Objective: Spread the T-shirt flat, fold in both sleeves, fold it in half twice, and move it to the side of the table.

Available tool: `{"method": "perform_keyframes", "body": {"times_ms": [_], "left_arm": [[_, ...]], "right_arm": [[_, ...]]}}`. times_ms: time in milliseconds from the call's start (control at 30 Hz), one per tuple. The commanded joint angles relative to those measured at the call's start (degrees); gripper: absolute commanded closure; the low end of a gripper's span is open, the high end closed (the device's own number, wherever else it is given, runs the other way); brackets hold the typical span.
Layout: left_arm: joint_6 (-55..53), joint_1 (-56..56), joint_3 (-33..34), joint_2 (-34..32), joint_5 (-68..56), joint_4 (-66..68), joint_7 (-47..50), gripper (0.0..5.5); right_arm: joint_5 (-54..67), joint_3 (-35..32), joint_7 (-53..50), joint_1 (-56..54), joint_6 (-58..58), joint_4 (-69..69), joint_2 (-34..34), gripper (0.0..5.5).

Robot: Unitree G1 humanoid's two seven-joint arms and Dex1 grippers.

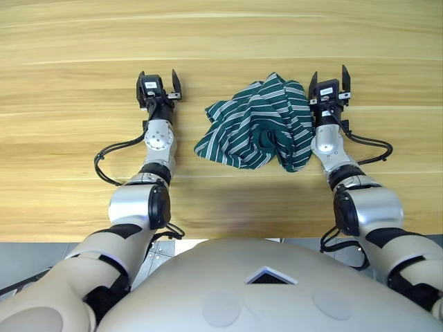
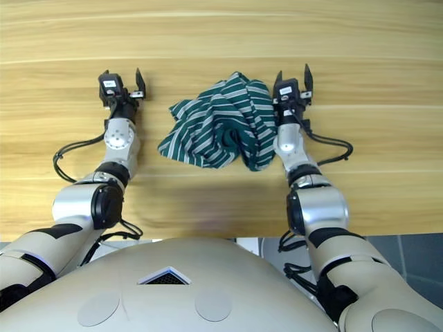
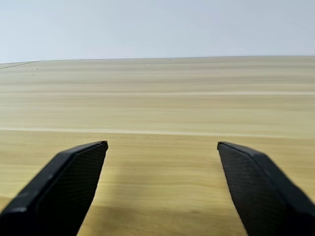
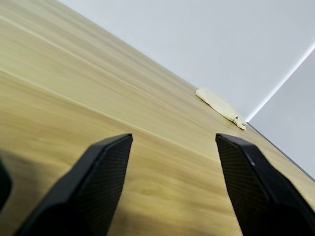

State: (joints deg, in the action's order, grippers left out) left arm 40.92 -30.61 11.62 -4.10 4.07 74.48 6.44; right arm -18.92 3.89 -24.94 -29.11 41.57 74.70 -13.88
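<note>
A crumpled T-shirt (image 1: 259,124), dark green with thin white stripes, lies bunched in a heap on the wooden counter (image 1: 221,41), roughly in the middle between the two arms and nearer the right one. Its folds rise into a rounded hump at the far side, and a flatter flap spreads toward the left and the near edge. The left gripper (image 1: 158,74) rests low over bare wood, well apart from the shirt, its two black fingers (image 3: 64,187) spread wide with nothing between them. The right gripper (image 1: 329,72) sits just beside the far right edge of the heap, its fingers likewise apart and holding nothing; the right forearm runs along the shirt's right side, close against the cloth. In the right wrist view a small pale yellow cloth (image 4: 221,107) lies far off near the counter's edge, in front of a plain light wall (image 4: 206,39).
</note>
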Motion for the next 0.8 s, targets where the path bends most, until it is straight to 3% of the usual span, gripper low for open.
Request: {"method": "perform_keyframes", "body": {"times_ms": [33, 200, 400, 800], "left_arm": [[-0.85, 1.25, 0.41, -1.66, -0.15, 1.31, 1.01, 1.33], [-0.6, 1.97, 0.81, -2.37, -0.21, 1.29, 1.92, 1.33], [-0.25, 2.34, 1.99, -3.01, -1.51, 1.07, 0.87, 1.33], [4.45, 2.59, 3.76, -3.36, -4.95, -0.49, -7.45, 1.33]], "right_arm": [[0.74, -0.71, 0.07, -0.43, -1.08, 1.08, 0.36, 2.36], [1.68, -2.17, 0.22, -0.41, -1.52, 1.15, -0.35, 2.36], [14.75, -13.83, 12.25, 0.35, -3.51, 1.18, -2.27, 2.36], [10.03, -10.98, 9.8, 2.82, -1.72, 0.19, -4.7, 2.36]]}}
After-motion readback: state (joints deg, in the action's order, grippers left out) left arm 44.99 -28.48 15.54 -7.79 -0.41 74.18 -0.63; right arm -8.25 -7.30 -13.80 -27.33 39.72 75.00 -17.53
